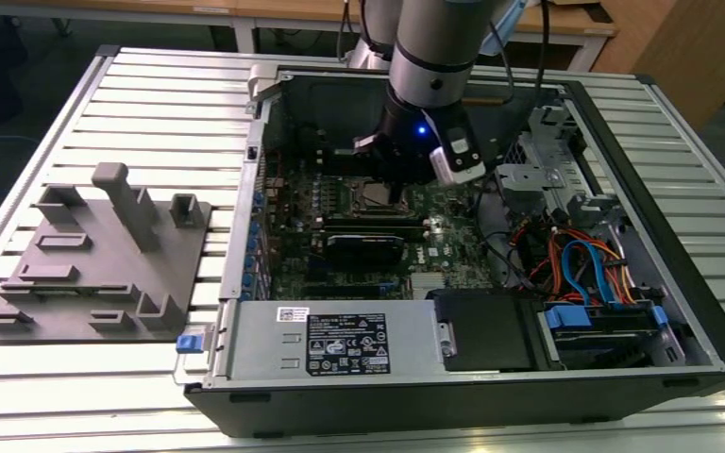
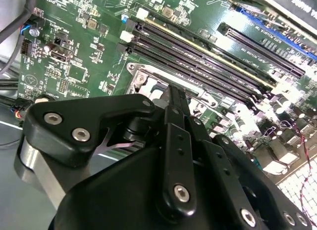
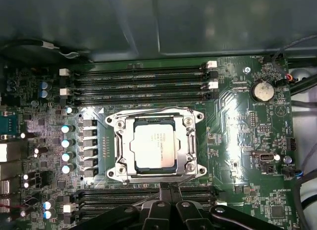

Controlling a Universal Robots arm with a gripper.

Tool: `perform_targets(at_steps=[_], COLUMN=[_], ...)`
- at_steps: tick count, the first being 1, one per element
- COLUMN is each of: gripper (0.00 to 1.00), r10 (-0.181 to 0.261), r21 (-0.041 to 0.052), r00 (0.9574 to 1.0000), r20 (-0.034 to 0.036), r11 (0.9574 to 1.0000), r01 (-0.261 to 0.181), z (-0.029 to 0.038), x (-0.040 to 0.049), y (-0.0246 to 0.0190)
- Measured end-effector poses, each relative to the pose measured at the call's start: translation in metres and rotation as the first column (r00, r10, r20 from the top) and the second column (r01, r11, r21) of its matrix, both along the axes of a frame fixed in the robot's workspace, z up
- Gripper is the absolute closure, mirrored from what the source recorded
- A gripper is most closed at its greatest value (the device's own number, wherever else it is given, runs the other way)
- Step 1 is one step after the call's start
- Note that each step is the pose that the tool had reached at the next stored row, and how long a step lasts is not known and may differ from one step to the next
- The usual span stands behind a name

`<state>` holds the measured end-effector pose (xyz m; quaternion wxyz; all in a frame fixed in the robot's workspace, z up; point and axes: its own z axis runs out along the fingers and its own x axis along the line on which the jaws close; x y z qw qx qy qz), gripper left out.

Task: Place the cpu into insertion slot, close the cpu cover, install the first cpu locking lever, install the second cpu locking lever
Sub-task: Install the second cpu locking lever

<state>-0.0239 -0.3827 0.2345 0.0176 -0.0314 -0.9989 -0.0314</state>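
the arm (image 1: 432, 57) reaches down into an open computer case (image 1: 489, 377) that lies on its side on a slatted metal table (image 1: 110, 104). in the exterior view the gripper (image 1: 395, 193) hangs low over the green board (image 1: 445, 250), right at the socket area near the board's middle.

in the first wrist view the cpu (image 3: 155, 148) sits flat in the slot (image 3: 136, 166), its dull silver top facing up, with the slot's dark frame showing as a thin edge around it. the cover (image 3: 157, 120) lies down around the chip, its square window framing the metal top (the silvery plate looks flush, with screws at its corners). thin wire levers (image 3: 148, 105) run along the edges of the cover; whether they are hooked in place is hard to tell. long black memory slots (image 3: 138, 81) run on either side of the socket.

the gripper (image 3: 170, 190) is just beside the socket's edge in the first wrist view, its black fingers (image 3: 174, 194) drawn tight together with nothing between them. in the second wrist view the gripper (image 2: 174, 94) points down at the socket's metal frame, fingertips pressed together near the frame's edge; actual contact cannot be made out.

on the table, at the exterior view's left, stands a grey fixture plate (image 1: 98, 255) with upright blocks, close beside the case.
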Motion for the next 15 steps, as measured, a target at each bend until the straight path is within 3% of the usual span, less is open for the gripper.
perform_targets(at_steps=[8,15], gripper=[0.9,0.9], r10=[0.0,0.0], r21=[0.0113,0.0353], r00=[1.0,1.0], r20=[-0.0002,-0.0002], r11=[0.9999,0.9994], r01=[0.0,0.0], z=[-0.0015,-0.004], x=[-0.0148,-0.0277], y=[-0.0059,-0.0108])
